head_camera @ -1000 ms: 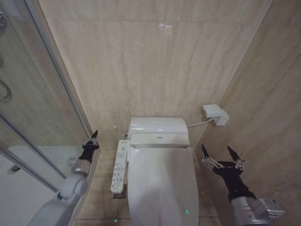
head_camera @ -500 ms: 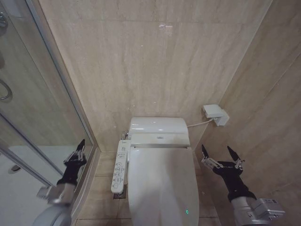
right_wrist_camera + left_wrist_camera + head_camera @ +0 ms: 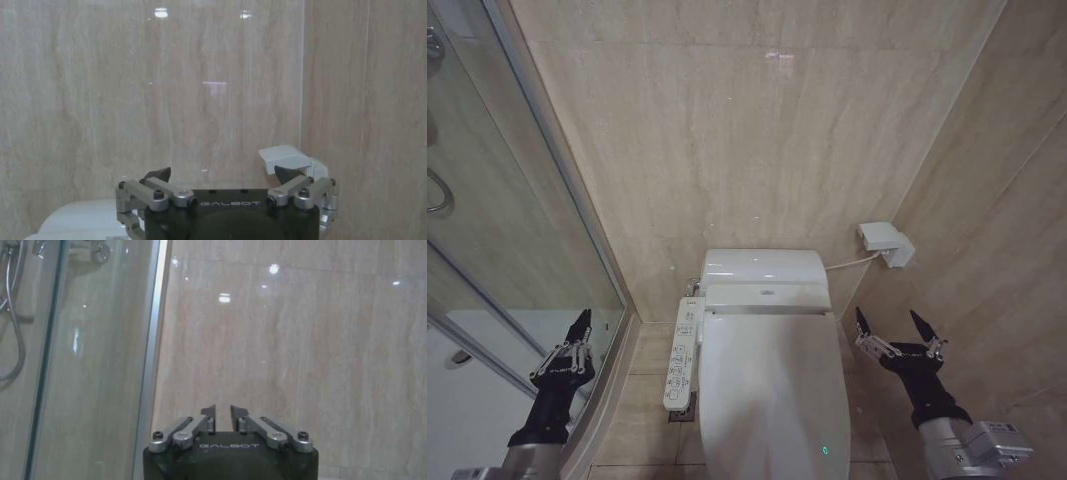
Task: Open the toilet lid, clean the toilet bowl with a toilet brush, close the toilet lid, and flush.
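Left claw (image 3: 575, 330) has retreated leftward; toilet lid (image 3: 772, 400) shut.

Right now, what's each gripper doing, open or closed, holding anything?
Left gripper: nearly shut, empty, beside the glass shower door.
Right gripper: open, empty, right of the closed smooth white oval toilet lid.

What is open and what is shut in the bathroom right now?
Large smooth white oval plastic toilet lid: shut, lying flat over the bowl.
Left tool: fingers nearly shut, empty, beside the glass shower wall.
Right tool: open wide, empty, right of the toilet.
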